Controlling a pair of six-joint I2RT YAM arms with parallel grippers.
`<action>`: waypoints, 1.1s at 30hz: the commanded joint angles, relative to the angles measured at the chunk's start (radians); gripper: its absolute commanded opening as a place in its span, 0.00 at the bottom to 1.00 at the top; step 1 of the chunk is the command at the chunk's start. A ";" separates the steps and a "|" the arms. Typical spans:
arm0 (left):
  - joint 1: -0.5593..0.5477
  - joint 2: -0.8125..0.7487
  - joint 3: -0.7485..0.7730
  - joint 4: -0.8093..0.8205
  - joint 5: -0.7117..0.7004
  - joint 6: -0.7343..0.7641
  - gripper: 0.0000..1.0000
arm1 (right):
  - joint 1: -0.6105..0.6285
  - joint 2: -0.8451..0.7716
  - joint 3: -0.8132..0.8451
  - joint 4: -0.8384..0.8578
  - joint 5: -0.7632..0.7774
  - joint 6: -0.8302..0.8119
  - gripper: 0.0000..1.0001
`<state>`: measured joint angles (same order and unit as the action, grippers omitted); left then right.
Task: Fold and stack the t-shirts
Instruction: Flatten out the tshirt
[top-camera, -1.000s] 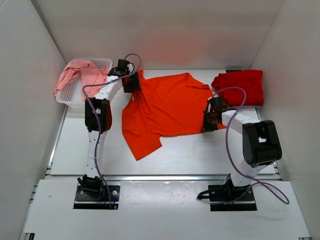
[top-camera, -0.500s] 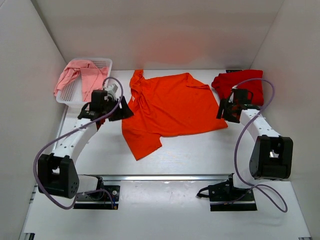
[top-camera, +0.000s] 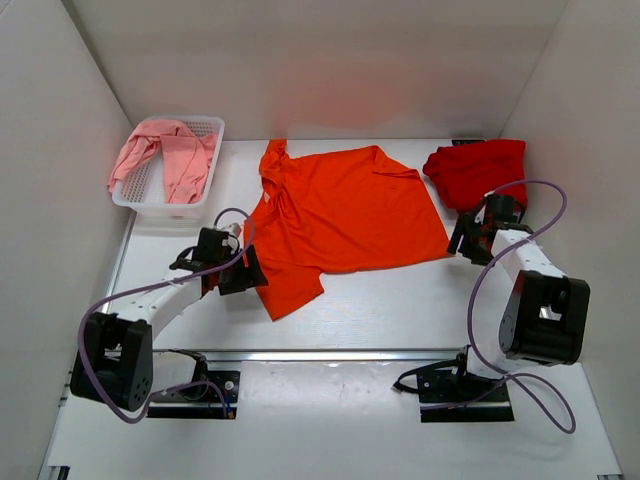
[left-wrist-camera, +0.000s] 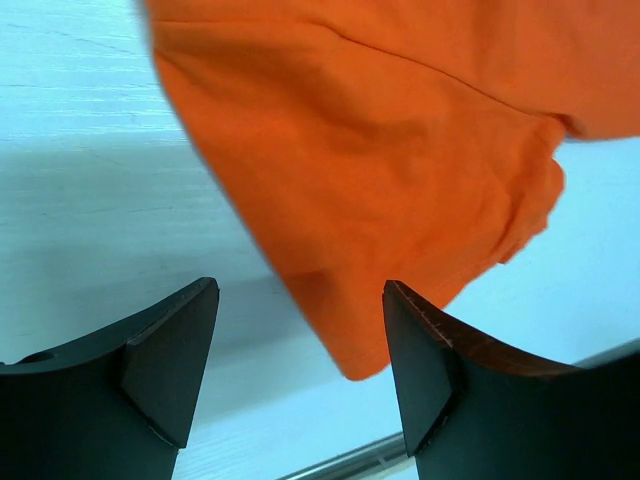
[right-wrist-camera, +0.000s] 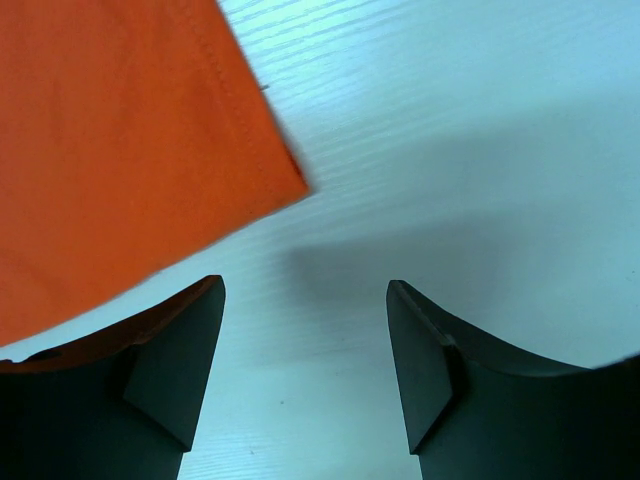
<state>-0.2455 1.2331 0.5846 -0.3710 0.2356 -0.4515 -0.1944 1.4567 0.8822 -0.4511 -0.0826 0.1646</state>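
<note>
The left arm has pulled back nearward and the right arm has moved rightward, the left gripper (top-camera: 243, 270) and right gripper (top-camera: 465, 238) each hanging wide open and empty at the near corners of the orange t-shirt (top-camera: 345, 215), which is lying spread flat between them, so folding is apparently only beginning.

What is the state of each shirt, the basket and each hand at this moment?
orange t-shirt: spread out, unfolded
red t-shirt: roughly folded, far right
pink t-shirt: crumpled in the basket
basket: upright
left hand: open, empty
right hand: open, empty
</note>
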 joint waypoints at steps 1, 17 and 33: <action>-0.029 0.029 -0.019 0.058 -0.036 -0.032 0.77 | -0.025 0.030 0.015 0.051 -0.017 0.018 0.63; -0.118 0.269 0.017 0.113 -0.022 -0.019 0.00 | 0.032 0.264 0.096 0.072 -0.063 0.084 0.75; 0.038 -0.012 0.341 -0.086 0.028 0.036 0.00 | 0.029 -0.031 0.198 -0.052 -0.207 0.076 0.00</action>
<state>-0.2623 1.3651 0.7479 -0.4084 0.2535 -0.4423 -0.1764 1.5982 1.0161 -0.4721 -0.2562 0.2604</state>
